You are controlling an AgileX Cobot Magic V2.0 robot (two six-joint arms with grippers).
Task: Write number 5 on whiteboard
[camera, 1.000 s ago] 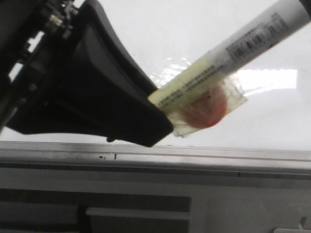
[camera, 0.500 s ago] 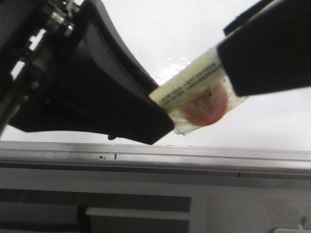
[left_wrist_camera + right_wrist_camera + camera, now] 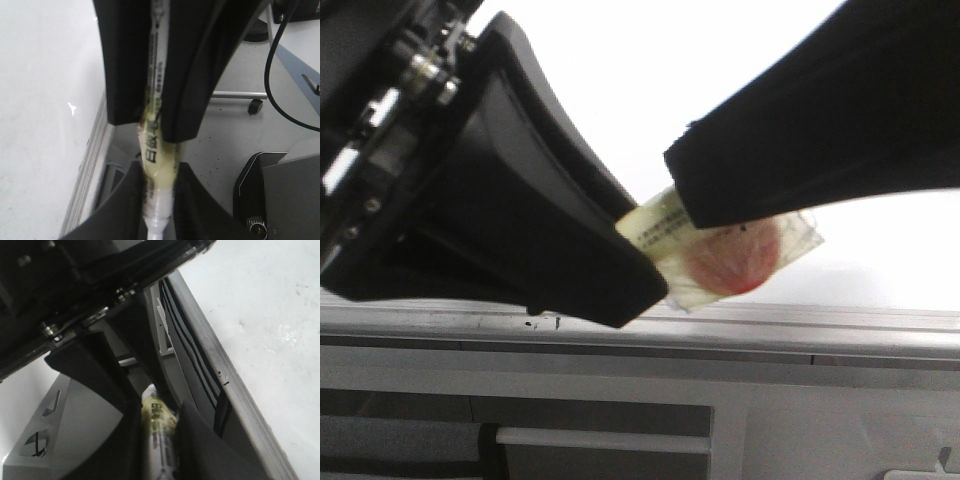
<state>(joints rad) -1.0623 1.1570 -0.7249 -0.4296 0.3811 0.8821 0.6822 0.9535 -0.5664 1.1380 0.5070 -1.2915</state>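
Observation:
The whiteboard (image 3: 620,70) fills the background, glossy white, with its grey metal frame edge (image 3: 740,328) below the grippers. No number 5 shows on it in any view. My left gripper (image 3: 645,268) is shut on one end of a white marker (image 3: 656,226) with a yellowed label and a red sticker under clear tape (image 3: 738,262). My right gripper (image 3: 692,200) reaches in from the upper right and is shut on the same marker just beside the left one. The left wrist view shows the marker (image 3: 154,150) between both pairs of fingers. The right wrist view shows it (image 3: 156,412) too.
A grey cabinet front (image 3: 620,440) lies under the board's frame. The left wrist view shows the board (image 3: 40,100), grey floor, a black cable (image 3: 272,65), a caster wheel (image 3: 255,106) and a black device (image 3: 270,190). The board (image 3: 260,305) fills one side of the right wrist view.
My right gripper has come in from the upper right along the marker and now covers most of its barrel. The left gripper and marker have dipped slightly left and down.

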